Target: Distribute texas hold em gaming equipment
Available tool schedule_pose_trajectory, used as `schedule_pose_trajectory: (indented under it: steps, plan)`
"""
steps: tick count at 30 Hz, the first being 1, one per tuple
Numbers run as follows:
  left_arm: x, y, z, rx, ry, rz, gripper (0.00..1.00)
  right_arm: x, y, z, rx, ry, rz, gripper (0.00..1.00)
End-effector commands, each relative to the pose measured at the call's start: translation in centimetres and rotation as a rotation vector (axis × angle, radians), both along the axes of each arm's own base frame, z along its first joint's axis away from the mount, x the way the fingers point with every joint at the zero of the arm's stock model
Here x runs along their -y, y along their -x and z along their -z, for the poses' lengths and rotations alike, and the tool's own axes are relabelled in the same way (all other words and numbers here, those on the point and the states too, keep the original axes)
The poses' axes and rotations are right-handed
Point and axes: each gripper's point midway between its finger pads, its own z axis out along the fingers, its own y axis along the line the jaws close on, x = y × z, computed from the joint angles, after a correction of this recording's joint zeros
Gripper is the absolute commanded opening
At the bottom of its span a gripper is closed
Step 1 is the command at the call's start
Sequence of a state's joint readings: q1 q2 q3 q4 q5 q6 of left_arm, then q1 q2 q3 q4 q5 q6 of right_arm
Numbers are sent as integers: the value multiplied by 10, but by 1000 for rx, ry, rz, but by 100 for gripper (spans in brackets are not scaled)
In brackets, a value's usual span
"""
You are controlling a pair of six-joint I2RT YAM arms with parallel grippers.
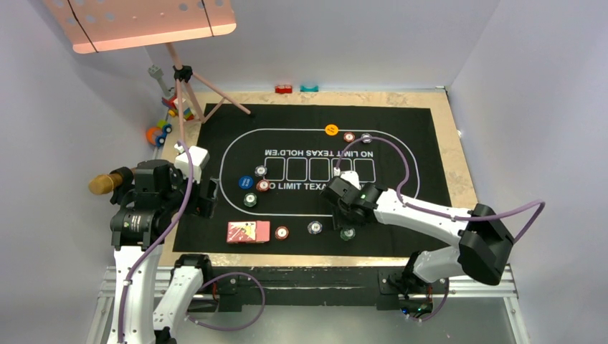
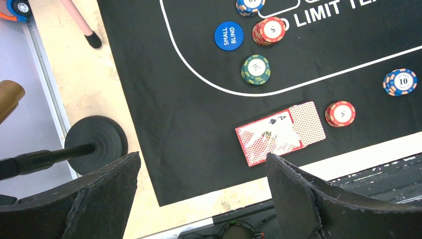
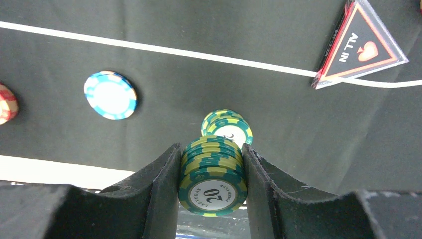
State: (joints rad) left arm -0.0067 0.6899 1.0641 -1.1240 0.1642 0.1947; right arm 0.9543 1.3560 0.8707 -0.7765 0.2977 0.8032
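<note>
Right hand (image 3: pixel 211 174) grips one green chip stack (image 3: pixel 213 175); left hand (image 2: pixel 201 199) wide; a boxed deck of cards (image 2: pixel 279 132).

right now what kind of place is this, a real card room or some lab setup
Most likely a lab test bench, not a card room: plain white walls box in the table, two robot arms are bolted at its near edge, and a poker mat with chips lies on it.

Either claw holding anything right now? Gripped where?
Right claw: shut on a stack of green chips, fingers pressing opposite sides of the stack's edge, faces free. Another green stack sits on the mat beyond. Left claw: open, holding nothing.
</note>
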Motion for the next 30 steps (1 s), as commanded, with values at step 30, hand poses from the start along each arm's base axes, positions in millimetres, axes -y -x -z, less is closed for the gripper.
schedule_pose_trajectory:
  steps: [30]
  plan:
    - [1,-2,-7,30,2,6,100,108,-292,-3,158,7,498,15]
